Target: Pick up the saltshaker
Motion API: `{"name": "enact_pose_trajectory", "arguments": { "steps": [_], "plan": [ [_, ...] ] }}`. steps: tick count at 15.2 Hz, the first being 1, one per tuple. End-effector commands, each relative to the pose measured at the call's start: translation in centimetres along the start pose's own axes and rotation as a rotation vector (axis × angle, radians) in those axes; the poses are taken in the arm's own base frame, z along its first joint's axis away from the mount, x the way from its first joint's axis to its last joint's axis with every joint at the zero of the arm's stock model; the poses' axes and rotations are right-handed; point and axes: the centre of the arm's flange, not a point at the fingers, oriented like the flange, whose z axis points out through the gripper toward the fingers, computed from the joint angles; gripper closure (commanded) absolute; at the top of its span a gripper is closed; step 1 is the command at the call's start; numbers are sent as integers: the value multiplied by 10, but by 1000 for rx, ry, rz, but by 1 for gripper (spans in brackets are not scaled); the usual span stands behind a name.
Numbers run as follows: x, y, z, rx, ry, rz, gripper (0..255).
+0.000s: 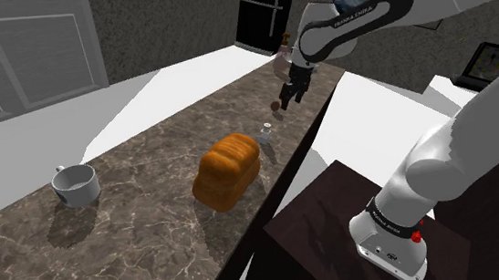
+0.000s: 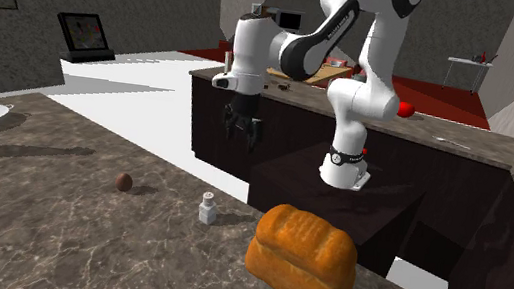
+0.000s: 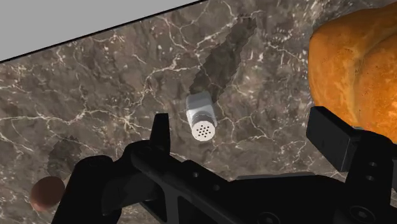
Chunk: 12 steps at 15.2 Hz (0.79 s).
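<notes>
Second exterior view, left to right: small brown ball point(image 2: 123, 182); white saltshaker point(image 2: 207, 208), upright on the veined counter point(image 2: 52, 234); bread loaf point(image 2: 299, 258) at the saltshaker's 4 o'clock. The black pincer point(image 2: 243, 132) hangs at the saltshaker's 1 o'clock, fingers wide apart and grasping nothing.

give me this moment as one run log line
phase: pre-grasp | claw: open, empty, above counter | saltshaker: upright on counter, untouched, between bread loaf and brown ball

Shoulder view beside stand point(image 1: 323, 222); second exterior opposite; both share counter point(image 1: 138, 253).
</notes>
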Motion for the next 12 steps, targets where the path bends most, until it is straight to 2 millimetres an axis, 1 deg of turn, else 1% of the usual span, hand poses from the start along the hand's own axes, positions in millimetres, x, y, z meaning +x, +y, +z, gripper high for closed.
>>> {"name": "enact_pose_trajectory", "arguments": {
  "steps": [1, 9, 10, 12],
  "plan": [
    [17, 4, 20, 5, 0, 0, 0],
    [74, 15, 110, 29, -6, 2, 0],
    [78, 16, 116, 31, -7, 2, 0],
    [78, 16, 127, 31, -7, 2, 0]
  ]
}}
